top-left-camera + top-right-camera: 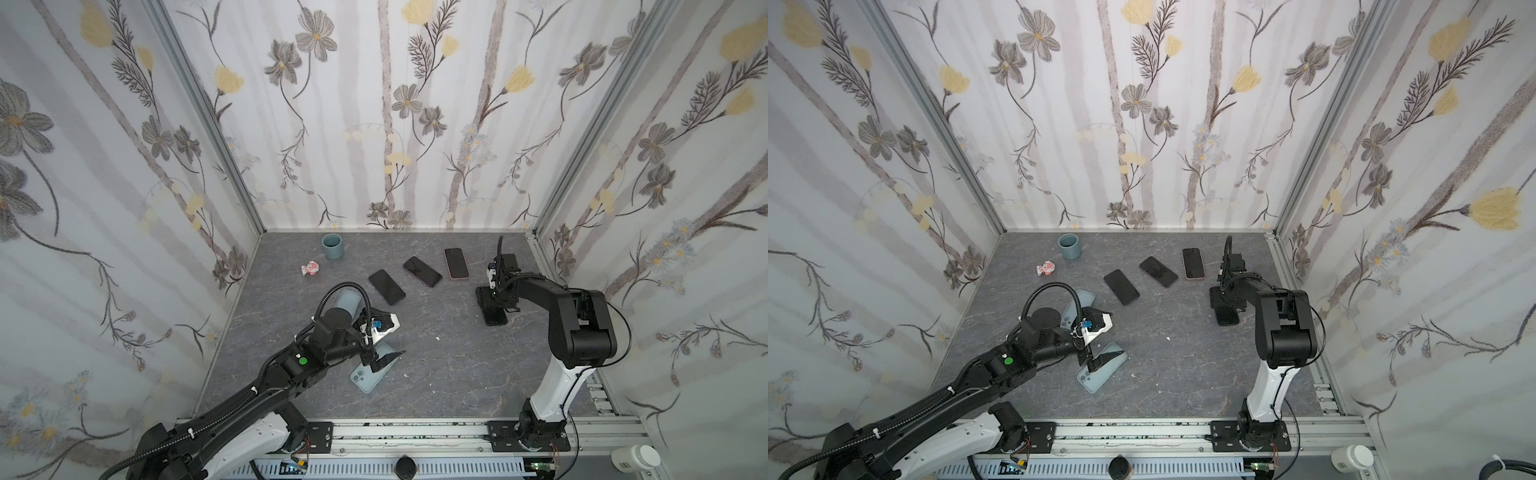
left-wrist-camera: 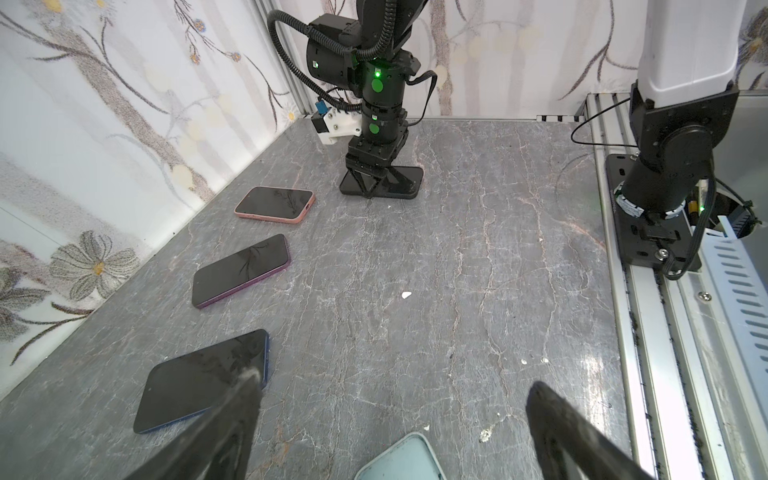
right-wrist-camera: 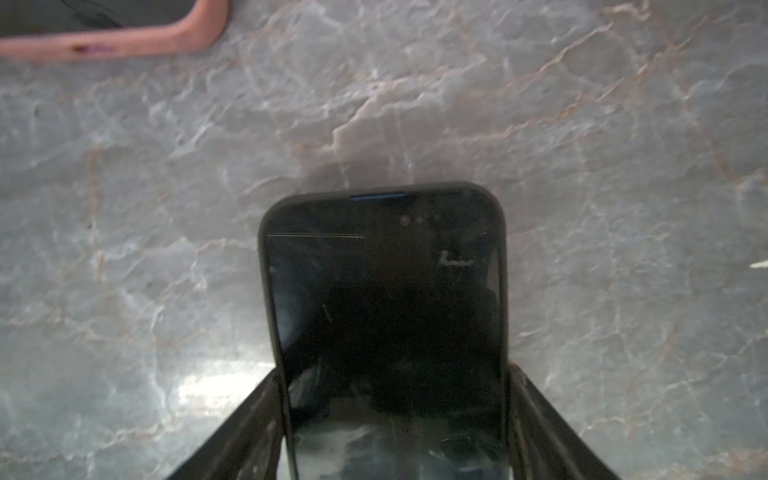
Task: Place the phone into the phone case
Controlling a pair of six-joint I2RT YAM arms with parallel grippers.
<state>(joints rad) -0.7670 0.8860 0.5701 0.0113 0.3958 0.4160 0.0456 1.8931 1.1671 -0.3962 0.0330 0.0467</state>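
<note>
A black phone lies flat on the grey marble table at the right. My right gripper stands over it, shut on the phone with a finger against each long edge. A light blue phone case lies open side up near the front left, with its corner showing in the left wrist view. Well above that case, my left gripper is open with nothing between its fingers. A second light blue case lies behind the left arm, partly hidden by it.
Three more phones lie in a row at the back: a blue-edged one, a purple-edged one and one in a pink case. A blue-grey cup and a small pink and white toy stand at the back left.
</note>
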